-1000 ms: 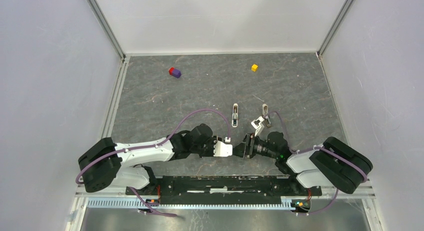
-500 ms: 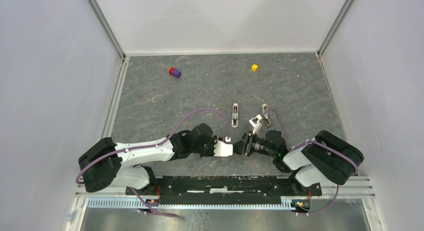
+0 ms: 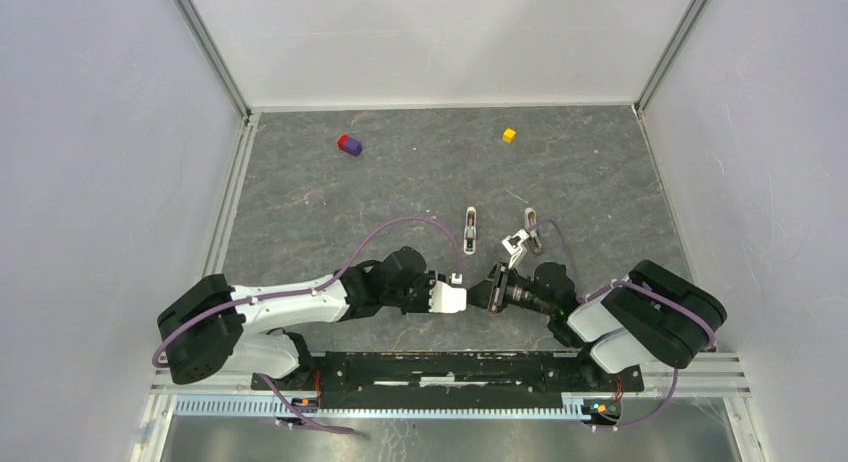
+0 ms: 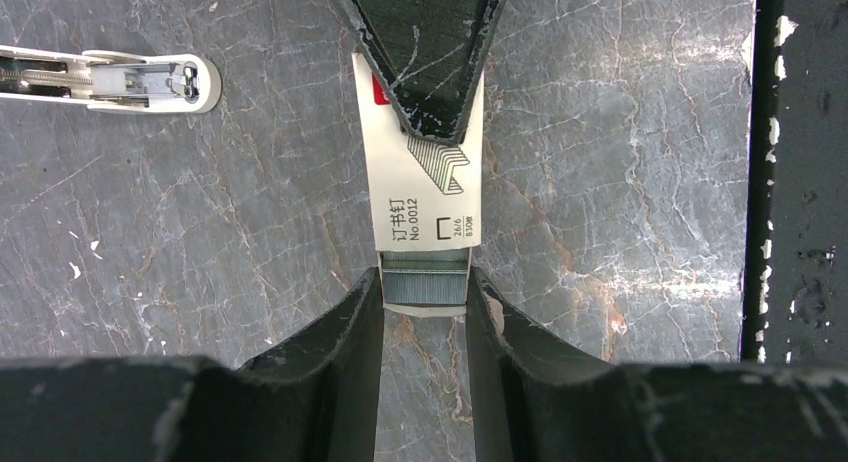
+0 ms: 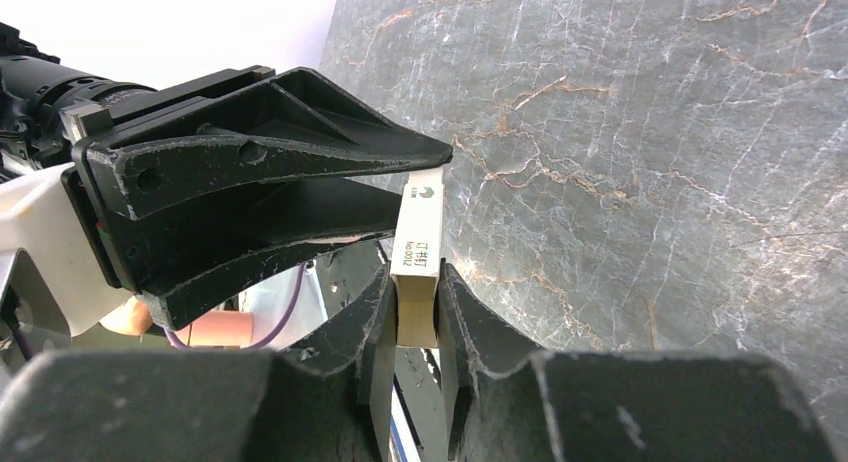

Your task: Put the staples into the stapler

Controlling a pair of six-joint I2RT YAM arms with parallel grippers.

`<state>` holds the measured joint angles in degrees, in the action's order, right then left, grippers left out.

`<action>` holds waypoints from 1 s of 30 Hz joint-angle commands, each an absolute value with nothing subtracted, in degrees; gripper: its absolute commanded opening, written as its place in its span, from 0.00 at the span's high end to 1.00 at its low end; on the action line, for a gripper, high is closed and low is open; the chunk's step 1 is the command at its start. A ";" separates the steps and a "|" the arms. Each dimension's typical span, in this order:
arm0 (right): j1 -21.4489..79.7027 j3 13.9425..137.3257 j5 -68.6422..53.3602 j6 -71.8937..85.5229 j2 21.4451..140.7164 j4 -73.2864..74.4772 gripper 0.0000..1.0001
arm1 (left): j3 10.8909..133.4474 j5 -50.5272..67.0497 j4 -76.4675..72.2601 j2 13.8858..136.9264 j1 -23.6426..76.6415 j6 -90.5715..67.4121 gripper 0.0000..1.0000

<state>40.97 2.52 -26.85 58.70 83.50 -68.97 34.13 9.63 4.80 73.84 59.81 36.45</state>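
A small white box of staples (image 4: 425,182), printed "No.0012", hangs above the table between both grippers. My left gripper (image 4: 425,288) is shut on its open end, where the grey staples (image 4: 427,290) show. My right gripper (image 5: 413,292) is shut on the opposite end of the staple box (image 5: 420,232), its fingers (image 4: 430,42) coming in from the top of the left wrist view. The white stapler (image 4: 110,77) lies open on the table to the left, grey metal inside showing. In the top view the stapler (image 3: 470,229) lies just beyond the two grippers, left gripper (image 3: 462,298) and right gripper (image 3: 482,290).
A red and purple cube (image 3: 349,144) and a yellow cube (image 3: 509,135) sit far back on the grey marbled table (image 3: 400,182). White walls close in three sides. The black rail of the arm bases (image 4: 800,182) runs close to the right in the left wrist view.
The right gripper has closed onto the free end of the staple box and its arm has drawn slightly inward. The left gripper has held the box still throughout.
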 commanded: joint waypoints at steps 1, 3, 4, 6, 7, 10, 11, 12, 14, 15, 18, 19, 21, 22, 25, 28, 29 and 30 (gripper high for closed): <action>40.30 0.85 -27.42 59.07 82.79 -73.57 0.76 | 35.65 9.68 3.20 73.21 59.62 34.67 0.62; 39.68 0.27 -27.52 58.97 82.09 -73.20 0.76 | 35.67 9.36 3.62 73.09 59.61 34.80 0.63; 39.33 0.27 -27.53 58.81 81.61 -72.68 0.75 | 35.68 9.23 3.90 73.07 59.67 34.81 0.63; 38.44 -1.77 -27.56 58.55 80.53 -71.89 0.75 | 35.61 9.02 4.39 73.05 59.62 34.81 0.63; 37.97 -2.20 -27.56 58.23 79.96 -71.44 0.75 | 35.51 8.97 4.47 72.91 59.66 34.84 0.63; 36.80 -3.38 -27.96 57.56 78.42 -69.91 0.75 | 35.19 8.42 4.76 72.85 59.64 34.63 0.63; 36.49 -3.85 -28.10 57.32 77.94 -69.26 0.75 | 35.24 8.06 5.18 72.93 59.66 34.65 0.63; 36.08 -4.11 -28.29 56.73 77.09 -68.03 0.75 | 35.38 7.80 5.62 73.08 59.62 34.55 0.63; 35.37 -4.73 -28.52 54.92 75.23 -63.77 0.75 | 35.44 7.31 6.90 73.01 59.67 34.36 0.63; 34.89 -5.12 -28.59 53.88 74.15 -61.66 0.75 | 35.50 6.97 7.40 73.02 59.61 34.19 0.63; 32.92 -6.98 -27.68 50.62 69.82 -56.00 0.74 | 35.41 6.03 8.89 73.23 59.72 33.93 0.63; 32.01 -7.30 -27.54 49.31 68.55 -54.03 0.73 | 35.38 5.76 8.98 73.39 59.64 33.84 0.63; 30.81 -7.30 -27.28 46.68 66.65 -49.47 0.73 | 35.57 5.84 8.96 73.96 59.67 33.36 0.63; 30.43 -7.09 -27.30 45.54 65.90 -47.38 0.73 | 35.96 6.12 9.05 74.43 59.64 33.10 0.63; 29.79 -6.94 -27.66 43.85 65.14 -44.28 0.72 | 37.71 6.64 10.38 76.67 59.67 31.97 0.64; 29.68 -6.86 -27.59 42.57 65.09 -41.93 0.72 | 38.80 7.33 11.52 78.42 59.76 30.93 0.64; 29.59 -6.94 -27.32 42.14 64.96 -41.04 0.71 | 39.26 7.24 11.82 78.72 59.74 30.59 0.65; 29.54 -6.87 -26.94 41.63 64.54 -39.95 0.71 | 39.56 6.88 11.93 79.07 59.72 30.05 0.65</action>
<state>29.89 0.99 -27.99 45.74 65.69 -44.84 36.40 6.20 10.85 77.89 59.70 33.67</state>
